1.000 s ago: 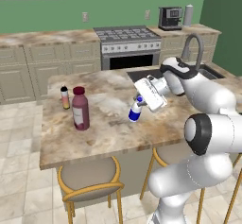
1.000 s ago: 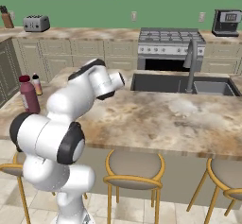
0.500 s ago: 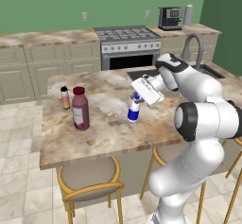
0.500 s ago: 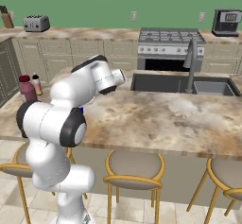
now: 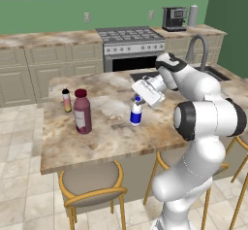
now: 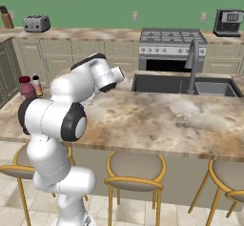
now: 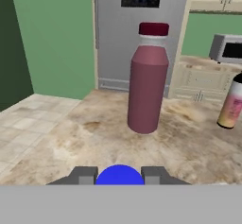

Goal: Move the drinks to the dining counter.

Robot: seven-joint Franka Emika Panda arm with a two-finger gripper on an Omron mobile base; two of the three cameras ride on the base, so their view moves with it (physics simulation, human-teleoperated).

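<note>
Placing white-and-blue bottle (image 5: pixel 136 112) upright on counter (image 5: pixel 111 141) beside maroon bottle (image 5: pixel 82 111), tool (image 5: pixel 142 98) clamped on its cap; next: release, lift clear.

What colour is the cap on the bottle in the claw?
Blue; the white-and-blue bottle shows its round cap best in the hand view.

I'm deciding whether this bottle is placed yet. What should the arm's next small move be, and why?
Probably open the jaws and let go. The gripper is shut on the blue-capped bottle, which seems to stand upright on the dining counter beside the maroon bottle and pink bottle.
</note>
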